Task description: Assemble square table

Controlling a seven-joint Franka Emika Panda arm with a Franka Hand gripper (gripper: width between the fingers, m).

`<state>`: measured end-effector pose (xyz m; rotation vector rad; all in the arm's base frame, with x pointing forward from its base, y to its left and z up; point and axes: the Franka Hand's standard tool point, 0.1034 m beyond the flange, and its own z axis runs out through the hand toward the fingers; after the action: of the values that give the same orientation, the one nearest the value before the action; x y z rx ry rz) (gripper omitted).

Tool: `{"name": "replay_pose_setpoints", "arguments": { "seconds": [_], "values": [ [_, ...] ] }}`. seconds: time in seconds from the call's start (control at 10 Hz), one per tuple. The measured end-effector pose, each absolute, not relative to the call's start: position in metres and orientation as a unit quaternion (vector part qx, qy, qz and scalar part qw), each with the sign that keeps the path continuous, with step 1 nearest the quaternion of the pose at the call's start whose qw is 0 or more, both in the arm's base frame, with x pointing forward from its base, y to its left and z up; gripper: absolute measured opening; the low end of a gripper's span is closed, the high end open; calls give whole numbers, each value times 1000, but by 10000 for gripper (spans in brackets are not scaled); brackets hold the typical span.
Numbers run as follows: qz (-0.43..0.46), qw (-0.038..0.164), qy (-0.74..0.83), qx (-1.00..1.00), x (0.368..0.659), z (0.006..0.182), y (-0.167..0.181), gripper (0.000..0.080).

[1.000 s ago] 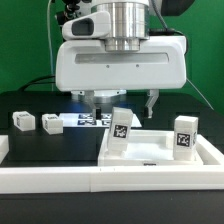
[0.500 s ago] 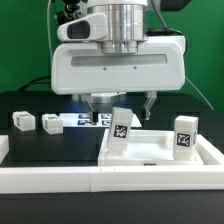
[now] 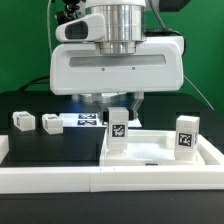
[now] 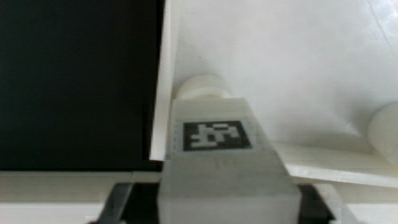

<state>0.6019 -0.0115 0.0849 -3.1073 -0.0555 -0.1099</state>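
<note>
The white square table slab [image 3: 160, 150] lies flat on the exterior view's right. A white tagged leg block [image 3: 118, 128] stands upright on its near left corner. My gripper [image 3: 119, 104] hangs straight above it, with a finger on each side of the block's top, closing on it. In the wrist view the same leg [image 4: 215, 135] fills the space between my gripper's [image 4: 217, 205] dark fingers, over the white slab [image 4: 302, 70]. A second tagged leg [image 3: 185, 135] stands on the slab's right side.
Two more small white leg blocks [image 3: 22, 120] [image 3: 50, 123] lie on the black table at the exterior view's left. The marker board [image 3: 85, 121] lies behind them. A long low white barrier rail [image 3: 50, 178] runs along the front.
The fingers were spread wide on either side of the leg one second ago. They have drawn in and now sit against the leg's top. The leg has tipped from leaning to upright.
</note>
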Motion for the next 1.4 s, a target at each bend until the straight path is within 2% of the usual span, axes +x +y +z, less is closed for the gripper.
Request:
{"name": "replay_pose_setpoints", "arguments": {
  "seconds": [0.4,1.2,1.4],
  "values": [
    [-35,18,2,-999,602,85,-11,289],
    [-29,40,374,-926,604,83,2,290],
    [-27,40,447,-893,604,83,3,290]
  ]
}}
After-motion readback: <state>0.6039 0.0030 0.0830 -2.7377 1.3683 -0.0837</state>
